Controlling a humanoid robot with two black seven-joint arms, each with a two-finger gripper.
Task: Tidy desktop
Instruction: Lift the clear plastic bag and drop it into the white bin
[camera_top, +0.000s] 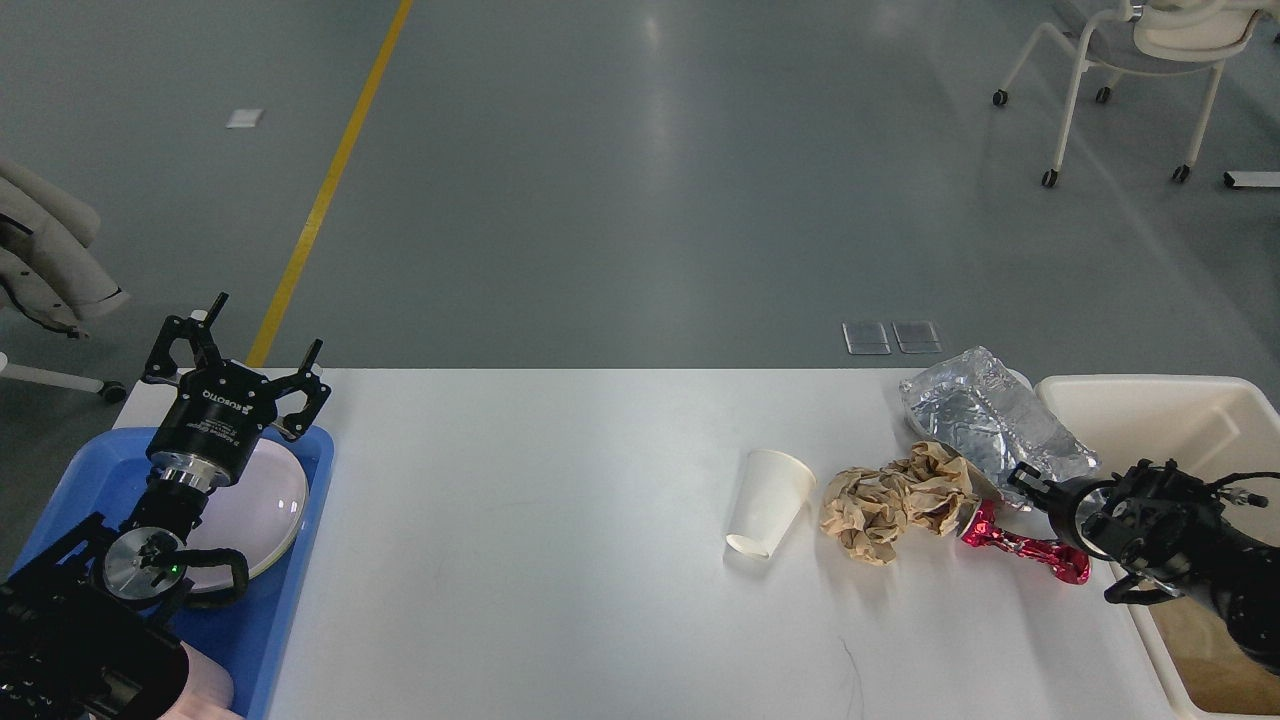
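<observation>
The white table (560, 560) fills the lower view. A paper cup (768, 502) lies tipped over near its middle, with crumpled brown paper (895, 500), a red wrapper (1025, 548) and a foil bag (990, 420) to its right. The left gripper (255, 352) hovers over a blue tray (300, 560) holding a plate (270, 495), fingers spread. The right gripper (1035, 488), beside a cream bin (1130, 400), sits at the foil; I cannot tell its fingers' state.

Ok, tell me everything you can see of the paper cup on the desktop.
The paper cup is plain white, looks like thin paper and seems undented. It lies tipped on its side on the white desktop, one end toward the robot and the other toward the far edge; which end is the open mouth is hard to tell. It sits just left of the crumpled brown paper, apparently with a small gap. Neither pincer touches it.
</observation>
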